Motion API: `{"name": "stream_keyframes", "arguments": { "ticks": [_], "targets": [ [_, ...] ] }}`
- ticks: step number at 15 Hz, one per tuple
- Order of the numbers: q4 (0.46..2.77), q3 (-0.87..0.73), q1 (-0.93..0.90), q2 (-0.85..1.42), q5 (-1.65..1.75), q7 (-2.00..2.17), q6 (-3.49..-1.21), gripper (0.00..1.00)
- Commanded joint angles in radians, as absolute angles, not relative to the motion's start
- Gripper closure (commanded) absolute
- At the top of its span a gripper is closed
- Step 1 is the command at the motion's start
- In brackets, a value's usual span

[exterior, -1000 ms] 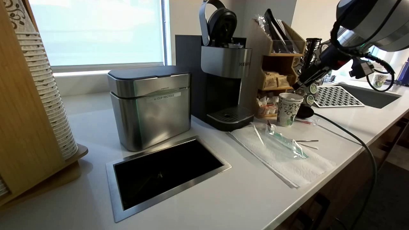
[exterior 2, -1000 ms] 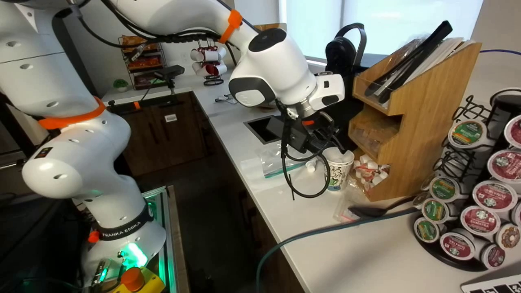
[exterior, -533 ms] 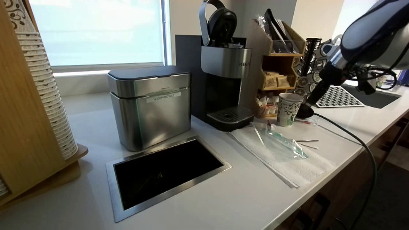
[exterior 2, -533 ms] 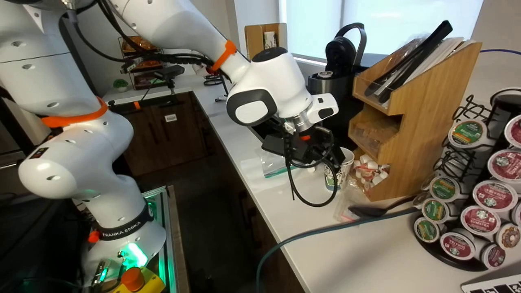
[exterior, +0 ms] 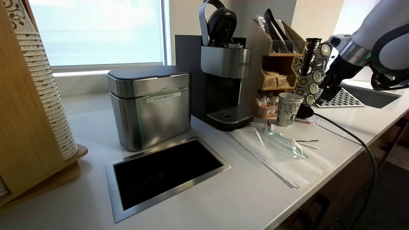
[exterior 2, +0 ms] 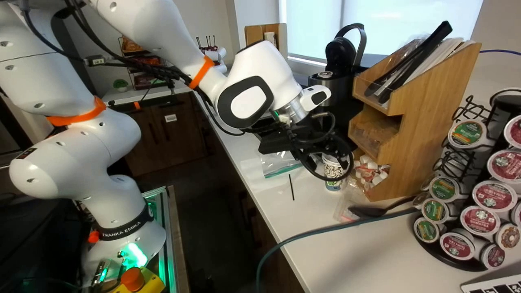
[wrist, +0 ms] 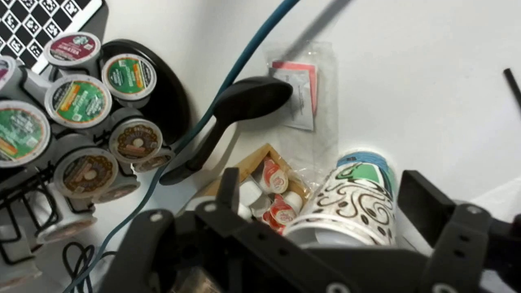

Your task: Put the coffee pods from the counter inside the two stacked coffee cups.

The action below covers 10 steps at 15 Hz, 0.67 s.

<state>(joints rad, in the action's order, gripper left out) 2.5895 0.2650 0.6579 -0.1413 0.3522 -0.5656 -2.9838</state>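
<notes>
The two stacked coffee cups (exterior: 289,110), pale with swirl print, stand upright on the off-white counter (exterior: 243,182) in both exterior views (exterior 2: 333,170). In the wrist view the cups (wrist: 358,191) appear tilted, open rim toward the camera. My gripper (wrist: 325,190) is open and empty, with its fingers (wrist: 425,203) standing wide apart on either side of the cups in that picture. In an exterior view the gripper (exterior: 325,93) is to the right of the cups and apart from them. Coffee pods (wrist: 77,101) with green, red and brown lids sit in a wire rack, also in an exterior view (exterior 2: 456,245).
A wooden organizer (exterior 2: 431,118) with creamers stands beside the cups. A black spoon (wrist: 252,99), a blue cable (wrist: 244,61) and small packets (wrist: 299,95) lie near. A clear bag (exterior: 284,145) lies on a paper towel (exterior: 306,169). The coffee machine (exterior: 227,62) and steel canister (exterior: 153,111) stand behind.
The gripper has moved away from above the cups, to the right in an exterior view. The arm's wrist has tilted and lowered. The cups and pods have not moved.
</notes>
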Motion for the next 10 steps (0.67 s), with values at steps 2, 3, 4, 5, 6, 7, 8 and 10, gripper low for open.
{"name": "stream_keyframes", "arguments": {
  "ticks": [2, 3, 4, 5, 6, 7, 8, 10],
  "targets": [
    [2.559, 0.167, 0.434, -0.146, 0.427, -0.554, -2.824, 0.0],
    [2.547, 0.131, 0.365, -0.138, 0.428, -0.573, -2.776, 0.0],
    [2.535, 0.105, 0.312, -0.138, 0.421, -0.586, -2.731, 0.0],
    [2.525, 0.09, 0.276, -0.141, 0.439, -0.571, -2.689, 0.0],
    [2.518, 0.075, 0.239, -0.143, 0.444, -0.568, -2.656, 0.0],
    [2.502, 0.065, 0.211, -0.142, 0.456, -0.559, -2.617, 0.0],
    [2.488, 0.055, 0.187, -0.137, 0.463, -0.56, -2.584, 0.0],
    [2.424, 0.042, 0.158, -0.099, 0.507, -0.571, -2.474, 0.0]
  ]
}}
